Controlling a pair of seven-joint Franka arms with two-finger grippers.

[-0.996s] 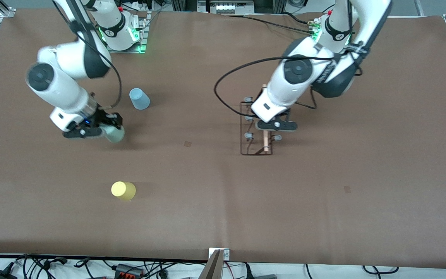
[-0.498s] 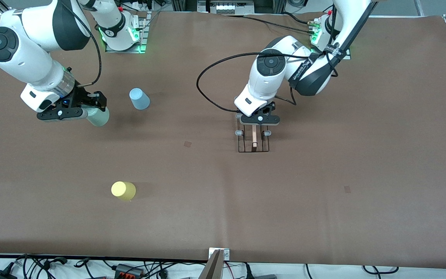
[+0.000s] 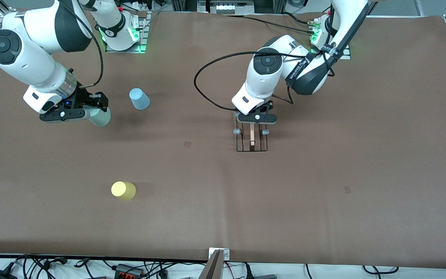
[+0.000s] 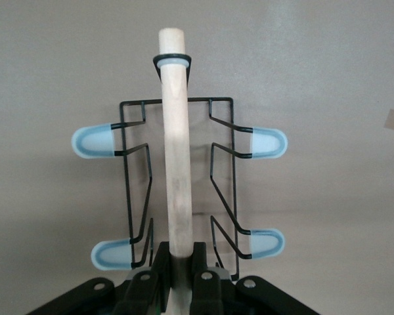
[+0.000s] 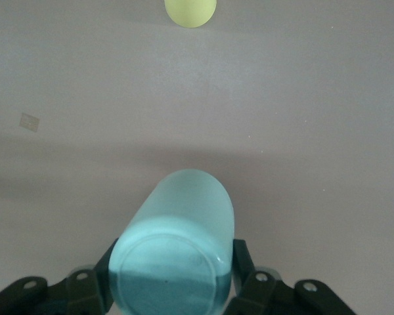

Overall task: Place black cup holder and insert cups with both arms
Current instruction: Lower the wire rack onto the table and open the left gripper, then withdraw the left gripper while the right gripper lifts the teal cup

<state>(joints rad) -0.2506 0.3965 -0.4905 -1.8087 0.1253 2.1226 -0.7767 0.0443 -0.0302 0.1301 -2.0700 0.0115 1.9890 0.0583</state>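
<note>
1. Nearest the bench's front edge, toward the right arm's end, the yellow cup (image 3: 123,190) is lying alone on the bench (image 3: 323,201).
2. Farther in, the left gripper (image 3: 256,117) is clamping its fingers on the wooden rod of the black cup holder (image 3: 251,138), mid-bench; the rod's long axis is running from the gripper toward the front edge.
3. Toward the right arm's end, the right gripper (image 3: 87,109) is gripping the mint green cup (image 3: 100,117), well apart from the holder, so the cup must travel toward mid-bench.
4. Farthest back, the blue cup (image 3: 139,99) is sitting untouched.
</note>
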